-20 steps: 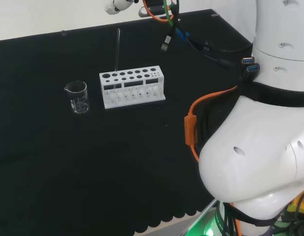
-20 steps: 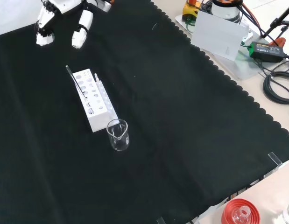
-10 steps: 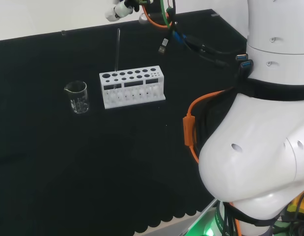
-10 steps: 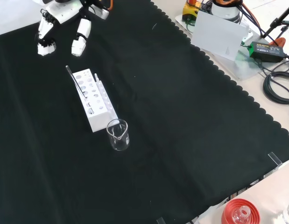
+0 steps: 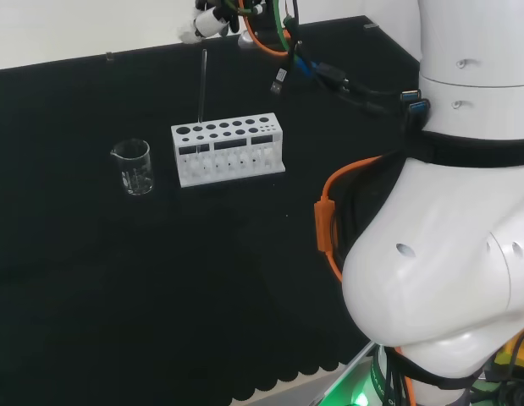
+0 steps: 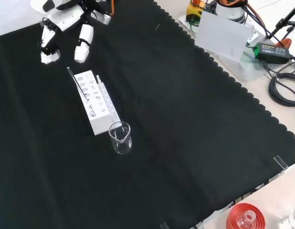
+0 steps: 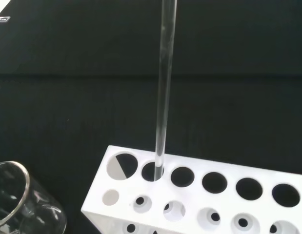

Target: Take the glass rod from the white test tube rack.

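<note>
A white test tube rack (image 5: 228,150) (image 6: 96,101) (image 7: 199,192) with several round holes stands on the black cloth. A clear glass rod (image 5: 201,89) (image 6: 75,81) (image 7: 163,92) stands upright in a hole near the rack's end that faces the beaker. The hand (image 6: 66,26) (image 5: 212,19) hangs above the cloth just beyond the rod's top, apart from it. Its fingers (image 6: 83,42) point down, partly bent and about half open, with nothing between them.
A small clear glass beaker (image 5: 135,166) (image 6: 121,138) (image 7: 19,204) stands close to the rack's end. At the front view's lower right edge a red ribbed ring (image 6: 243,217) sits off the cloth. Orange and black cables (image 5: 329,228) run along the arm.
The hand has come down and toward the rack, closer to the rod's top. Rack, rod and beaker have not moved.
</note>
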### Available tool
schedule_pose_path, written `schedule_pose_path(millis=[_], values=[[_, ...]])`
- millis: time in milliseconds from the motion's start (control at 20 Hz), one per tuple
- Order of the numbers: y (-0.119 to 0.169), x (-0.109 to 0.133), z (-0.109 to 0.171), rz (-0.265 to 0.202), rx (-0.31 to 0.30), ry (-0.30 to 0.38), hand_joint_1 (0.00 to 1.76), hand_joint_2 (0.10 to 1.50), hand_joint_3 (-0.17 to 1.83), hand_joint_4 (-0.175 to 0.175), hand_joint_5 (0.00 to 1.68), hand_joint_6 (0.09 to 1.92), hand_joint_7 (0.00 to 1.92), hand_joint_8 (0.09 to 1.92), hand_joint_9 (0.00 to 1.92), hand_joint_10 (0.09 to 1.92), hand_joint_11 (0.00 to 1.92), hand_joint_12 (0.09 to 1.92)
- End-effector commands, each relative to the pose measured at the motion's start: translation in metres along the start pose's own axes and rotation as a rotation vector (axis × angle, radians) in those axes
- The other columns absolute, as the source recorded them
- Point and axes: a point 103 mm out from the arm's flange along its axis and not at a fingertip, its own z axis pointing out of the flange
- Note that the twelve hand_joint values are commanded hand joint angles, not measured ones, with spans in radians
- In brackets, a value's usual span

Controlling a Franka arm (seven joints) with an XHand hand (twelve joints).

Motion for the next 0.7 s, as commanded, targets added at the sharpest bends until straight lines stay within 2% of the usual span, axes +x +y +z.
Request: schedule_pose_path(millis=[50, 300, 700], values=[[0.002, -0.001, 0.008, -0.002, 0.017, 0.023, 0.37, 1.03, -0.17, -0.106, 0.34, 0.69, 0.63, 0.8, 0.81, 0.76, 0.73, 1.3], [0.004, -0.003, 0.016, 0.001, 0.031, 0.003, 0.34, 1.03, -0.17, -0.11, 0.34, 0.69, 0.63, 0.8, 0.82, 0.76, 0.74, 1.29], [0.007, 0.001, 0.034, -0.01, 0.061, -0.052, 0.48, 1.01, -0.17, -0.118, 0.35, 0.7, 0.65, 0.8, 0.84, 0.75, 0.77, 1.29]])
